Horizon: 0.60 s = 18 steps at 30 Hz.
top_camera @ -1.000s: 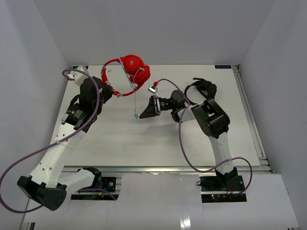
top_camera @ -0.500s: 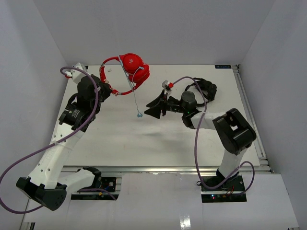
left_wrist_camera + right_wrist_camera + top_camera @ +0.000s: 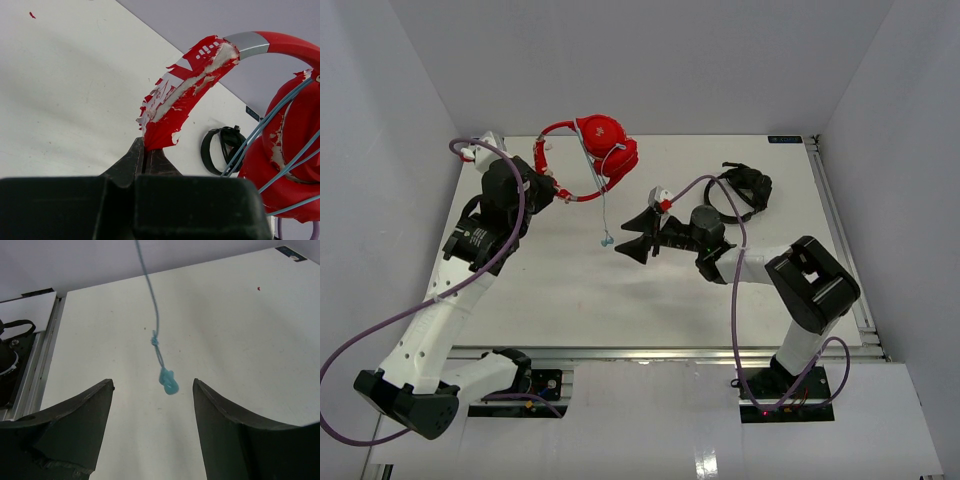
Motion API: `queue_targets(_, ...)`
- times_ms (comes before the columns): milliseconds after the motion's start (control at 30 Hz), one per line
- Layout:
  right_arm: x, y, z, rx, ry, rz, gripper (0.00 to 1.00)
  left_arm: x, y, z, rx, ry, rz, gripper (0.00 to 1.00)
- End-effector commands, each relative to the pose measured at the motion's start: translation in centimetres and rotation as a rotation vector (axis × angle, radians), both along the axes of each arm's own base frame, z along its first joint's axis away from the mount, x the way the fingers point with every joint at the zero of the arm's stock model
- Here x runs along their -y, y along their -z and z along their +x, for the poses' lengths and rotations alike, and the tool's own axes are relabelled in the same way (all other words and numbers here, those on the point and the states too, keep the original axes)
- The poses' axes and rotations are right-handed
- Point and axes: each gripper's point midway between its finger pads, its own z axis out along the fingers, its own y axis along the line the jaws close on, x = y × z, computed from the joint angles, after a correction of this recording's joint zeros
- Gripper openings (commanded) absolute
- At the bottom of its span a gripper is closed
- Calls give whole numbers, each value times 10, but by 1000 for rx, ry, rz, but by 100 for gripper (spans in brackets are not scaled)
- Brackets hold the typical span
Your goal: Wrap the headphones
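Observation:
The red headphones (image 3: 600,150) hang above the table's far left, held by their headband. My left gripper (image 3: 552,187) is shut on the worn red headband (image 3: 185,95), lifting it. The pale blue cable is wound around the red earcups (image 3: 290,150), and its loose end hangs down (image 3: 606,215) to the plug (image 3: 606,240). My right gripper (image 3: 628,235) is open just right of the plug. In the right wrist view the plug (image 3: 169,381) dangles between and slightly beyond my open fingers (image 3: 85,415), untouched.
Black headphones (image 3: 742,190) lie at the far right of the white table, also seen in the left wrist view (image 3: 222,150). The table's metal rail (image 3: 840,240) runs along the right edge. Grey walls enclose three sides.

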Motion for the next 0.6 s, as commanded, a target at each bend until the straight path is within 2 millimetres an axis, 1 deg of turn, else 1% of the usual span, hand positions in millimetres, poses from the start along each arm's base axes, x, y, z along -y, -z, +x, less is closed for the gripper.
queue_targets(0,-6,-22,-14,149,-37,100,71,8,-46,-2,121,31,-101,0)
queue_targets(133,-9,-24,-13,154,-42,114,69,15,-46,-5,121,67,-128,0)
queue_targets(267,-9,-26,-18,160,-62,132,67,19,-45,-8,128,89,-157,0)
queue_targets(433,-10,-20,-12,156,-34,129,65,30,-47,-12,126,146,-195,0)
queue_targets(567,-15,-22,-11,162,-60,138,62,36,-46,-15,126,173,-225,0)
